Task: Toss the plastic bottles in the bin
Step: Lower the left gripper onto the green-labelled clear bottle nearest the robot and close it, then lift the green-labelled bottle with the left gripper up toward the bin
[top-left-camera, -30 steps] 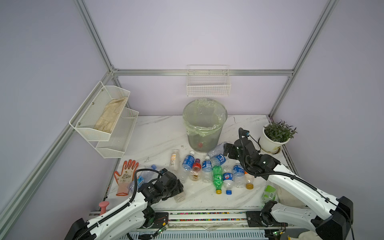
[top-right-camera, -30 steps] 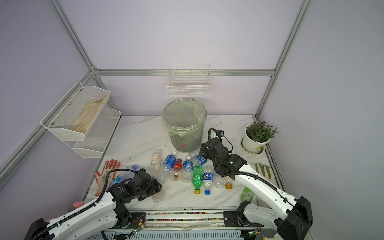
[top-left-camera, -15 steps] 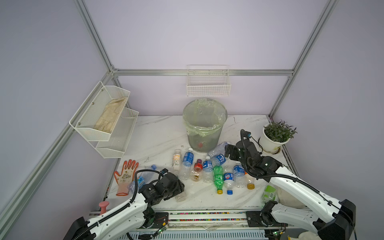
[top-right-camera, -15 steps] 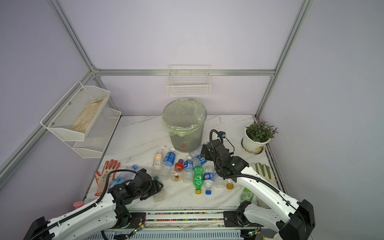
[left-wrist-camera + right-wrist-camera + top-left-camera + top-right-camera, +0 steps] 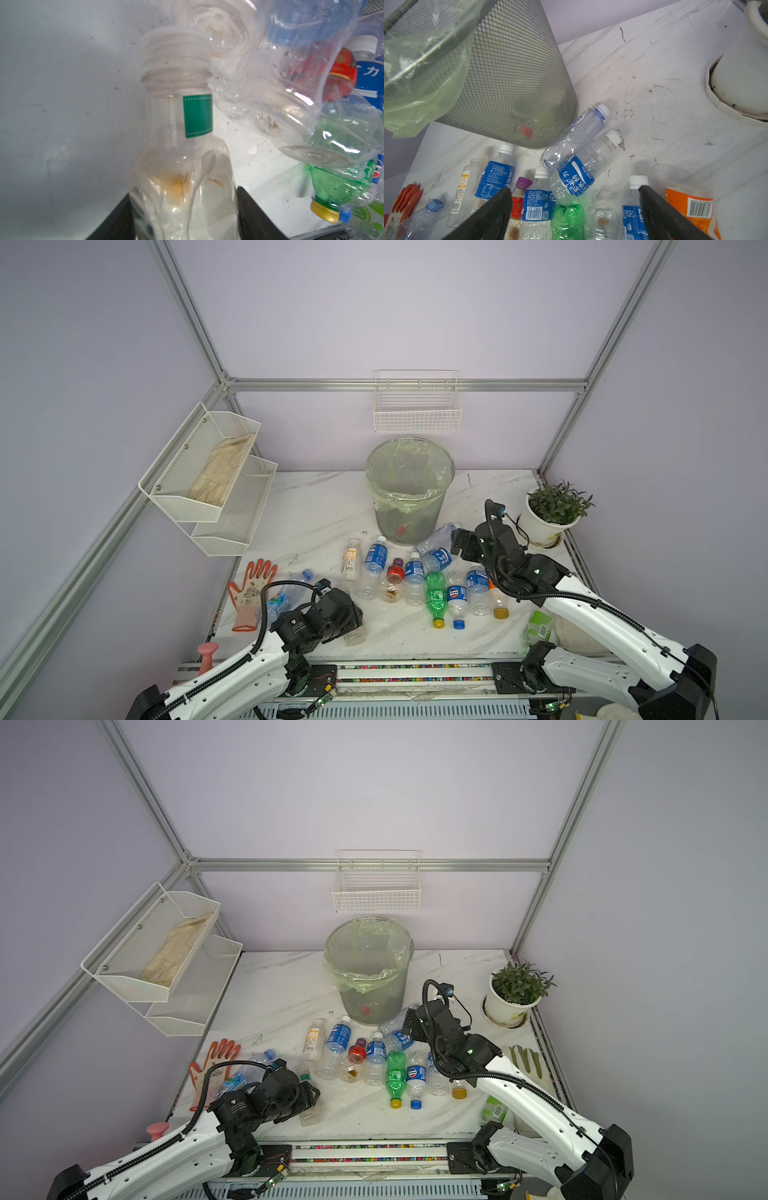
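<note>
left fingers (image 5: 253, 212) clamped on a capless clear bottle (image 5: 180, 135) with a green label band. One finger each side, body dented. In both top views it sits low at the front of the counter (image 5: 316, 506), about 7 o'clock from the bin (image 5: 432, 518). Can't tell if it's off the surface.

right fingers (image 5: 488, 216) spread wide, nothing between them. They hover at 4 o'clock of the bin over two clear bottles: a white-capped bottle (image 5: 577, 133) right at the bin's foot and a blue-label bottle (image 5: 583, 166) touching it.

Rest of the plastic bottles (image 5: 411, 580) lie in a loose row at 6 o'clock of the bin. The green bottle (image 5: 435, 597) is among them, yellow cap toward the front. One blue-capped bottle (image 5: 286, 597) is at 8 o'clock, beside the orange glove (image 5: 249, 589). A red cap (image 5: 526, 131) shows through the mesh low in the bin.
</note>
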`<act>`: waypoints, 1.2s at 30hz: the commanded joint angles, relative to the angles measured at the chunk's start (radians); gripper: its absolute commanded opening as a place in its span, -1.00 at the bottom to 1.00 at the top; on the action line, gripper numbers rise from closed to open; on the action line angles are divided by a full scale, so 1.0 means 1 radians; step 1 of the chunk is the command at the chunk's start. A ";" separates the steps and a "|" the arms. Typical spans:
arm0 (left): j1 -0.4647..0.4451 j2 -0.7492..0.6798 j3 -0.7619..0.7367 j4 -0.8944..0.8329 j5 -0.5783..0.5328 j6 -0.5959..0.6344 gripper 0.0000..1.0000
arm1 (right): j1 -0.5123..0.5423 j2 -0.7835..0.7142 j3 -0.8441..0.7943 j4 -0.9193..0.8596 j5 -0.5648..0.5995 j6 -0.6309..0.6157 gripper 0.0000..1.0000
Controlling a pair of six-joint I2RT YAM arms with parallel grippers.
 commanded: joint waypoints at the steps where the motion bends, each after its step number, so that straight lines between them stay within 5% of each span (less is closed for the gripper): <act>1: -0.006 -0.027 0.153 -0.060 -0.059 0.035 -0.23 | 0.000 -0.018 -0.011 -0.023 0.021 0.012 0.95; 12: -0.007 -0.053 0.403 -0.153 -0.183 0.160 -0.22 | -0.001 -0.005 0.009 -0.023 0.016 0.011 0.95; 36: -0.007 0.109 1.083 -0.094 -0.431 0.738 -0.25 | -0.001 -0.034 -0.053 -0.002 -0.017 0.033 0.95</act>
